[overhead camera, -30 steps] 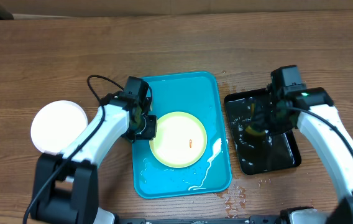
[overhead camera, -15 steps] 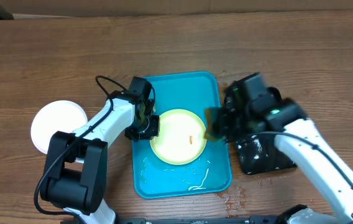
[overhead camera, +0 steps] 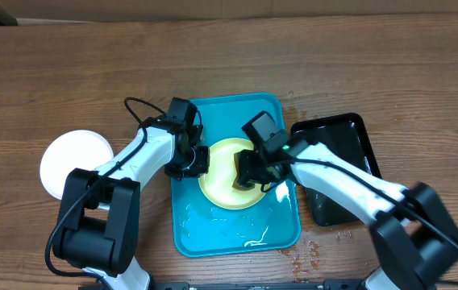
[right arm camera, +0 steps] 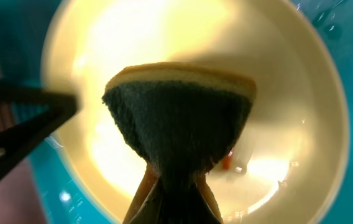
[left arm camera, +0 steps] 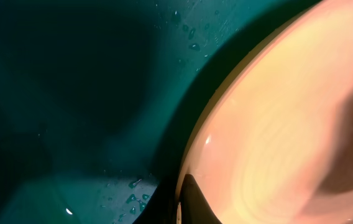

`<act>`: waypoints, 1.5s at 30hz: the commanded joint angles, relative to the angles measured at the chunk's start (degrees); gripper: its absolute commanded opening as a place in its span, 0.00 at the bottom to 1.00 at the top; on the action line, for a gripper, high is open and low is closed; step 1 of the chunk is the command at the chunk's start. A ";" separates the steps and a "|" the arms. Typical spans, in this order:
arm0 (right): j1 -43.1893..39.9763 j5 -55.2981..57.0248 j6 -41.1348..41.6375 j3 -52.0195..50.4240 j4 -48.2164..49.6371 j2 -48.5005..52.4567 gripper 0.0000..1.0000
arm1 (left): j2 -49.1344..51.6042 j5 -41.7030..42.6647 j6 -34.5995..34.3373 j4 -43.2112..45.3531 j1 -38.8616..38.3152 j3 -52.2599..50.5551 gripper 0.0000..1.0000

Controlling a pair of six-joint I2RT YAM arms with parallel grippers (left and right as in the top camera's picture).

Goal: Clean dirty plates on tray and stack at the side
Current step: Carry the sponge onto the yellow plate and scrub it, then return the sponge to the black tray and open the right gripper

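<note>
The pale yellow-green plate (overhead camera: 221, 179) lies on the turquoise tray (overhead camera: 213, 229). My left gripper (overhead camera: 193, 161) is shut on the plate's left rim; one black finger lies over the rim in the left wrist view (left arm camera: 187, 202). My right gripper (overhead camera: 251, 173) is shut on a dark green and yellow sponge (right arm camera: 179, 121) and presses it on the plate's middle (right arm camera: 288, 87). An orange-red speck (right arm camera: 226, 163) shows beside the sponge. A white plate (overhead camera: 74, 163) sits on the table to the left of the tray; I cannot tell whether it is a stack.
A glossy black tray (overhead camera: 350, 157) with water stands right of the turquoise tray. Water drops and white foam streaks (overhead camera: 253, 239) lie on the turquoise tray's front part. Wet spots mark the table near the front right corner (overhead camera: 306, 258).
My right arm has swung left from the black tray to the yellow-green plate, carrying the sponge. My left gripper has stayed at the plate's rim.
</note>
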 commanded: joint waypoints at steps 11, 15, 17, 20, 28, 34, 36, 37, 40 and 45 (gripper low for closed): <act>0.24 7.30 10.91 0.04 -3.63 6.69 0.04 | 3.98 -2.62 0.02 -1.05 -0.02 -1.86 0.04; 0.24 14.82 15.39 0.04 -9.03 7.10 0.04 | 3.98 -2.80 0.02 -1.01 0.04 -1.86 0.04; 0.24 15.13 15.45 0.13 -9.42 7.08 0.04 | 3.98 -3.04 0.02 -1.01 0.04 -1.86 0.04; 0.17 16.50 15.45 0.70 -10.82 7.08 0.04 | 3.98 -4.37 0.02 -1.05 0.04 -1.86 0.04; 0.17 25.31 15.37 6.56 -20.44 7.08 0.04 | 3.98 -7.08 0.04 -2.64 0.04 -1.86 0.04; 0.20 26.03 11.28 13.79 -26.12 5.44 0.04 | 3.98 -8.63 0.04 -2.99 0.04 -1.86 0.04; 0.17 26.03 9.60 15.72 -27.04 4.20 0.04 | 3.98 -8.66 0.07 -3.21 0.04 -1.86 0.04; 0.17 25.83 8.66 16.41 -27.12 3.37 0.04 | 3.98 -8.66 0.07 -3.39 0.04 -1.84 0.04; -0.22 25.07 6.86 17.59 -27.43 -0.35 0.04 | 3.98 -8.61 0.07 -3.45 0.04 -1.84 0.04; -4.85 22.14 4.46 17.57 -28.72 -6.05 0.04 | 3.96 -8.11 0.09 -3.61 0.04 -1.81 0.04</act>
